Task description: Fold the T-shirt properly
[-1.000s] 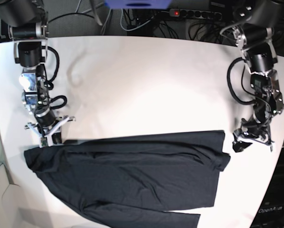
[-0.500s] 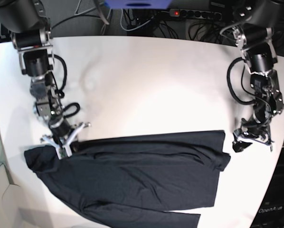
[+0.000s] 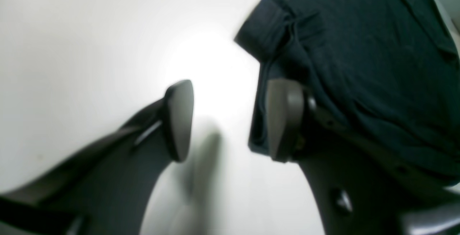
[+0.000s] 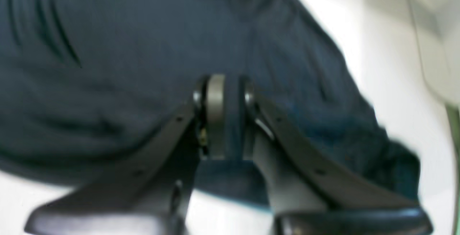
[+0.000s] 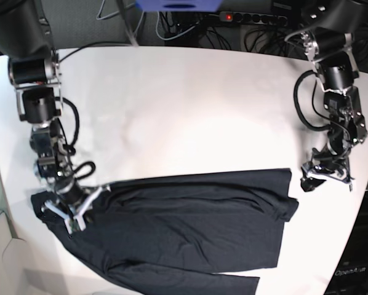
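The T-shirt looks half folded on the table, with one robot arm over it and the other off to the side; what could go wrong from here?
The right end effector is shut on a thin pinch of the T-shirt; the cloth could slip out, or the layers could drag and bunch. The left end effector is open on bare table beside the shirt's edge, so it may miss the cloth when closing.

The T-shirt point(image 5: 184, 230), plain black, lies flat and folded lengthwise across the near desk point(image 5: 190, 104), lightly wrinkled.
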Controlling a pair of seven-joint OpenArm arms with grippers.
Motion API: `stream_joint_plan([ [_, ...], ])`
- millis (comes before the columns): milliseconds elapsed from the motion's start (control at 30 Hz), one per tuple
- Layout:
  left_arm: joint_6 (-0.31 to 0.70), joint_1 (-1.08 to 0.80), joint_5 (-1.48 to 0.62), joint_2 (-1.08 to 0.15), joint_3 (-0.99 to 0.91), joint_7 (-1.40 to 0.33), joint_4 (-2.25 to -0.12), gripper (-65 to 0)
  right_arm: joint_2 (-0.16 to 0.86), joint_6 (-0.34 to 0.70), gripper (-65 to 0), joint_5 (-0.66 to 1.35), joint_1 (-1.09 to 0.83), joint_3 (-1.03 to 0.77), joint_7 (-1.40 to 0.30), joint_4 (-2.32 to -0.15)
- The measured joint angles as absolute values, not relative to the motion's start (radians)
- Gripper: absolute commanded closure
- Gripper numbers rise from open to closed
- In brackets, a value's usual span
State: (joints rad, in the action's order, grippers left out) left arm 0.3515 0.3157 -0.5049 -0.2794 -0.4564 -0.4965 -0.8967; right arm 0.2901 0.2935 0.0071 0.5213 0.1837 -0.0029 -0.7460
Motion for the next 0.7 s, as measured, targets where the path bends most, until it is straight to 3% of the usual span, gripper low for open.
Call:
stream_joint_plan([
  [233, 0.352, 0.316, -0.505, -0.279, -0.456, -0.495, -0.897, -31.7, 0.303, 0.292, -5.1, 0.007, 0.366, 0.184, -0.015, -0.87],
  [700, 0.351, 0.316, -0.506, -0.279, -0.456, -0.497, -0.897, -31.7, 0.266, 0.292, -5.3, 0.006, 0.362, 0.188, -0.015, -0.883],
])
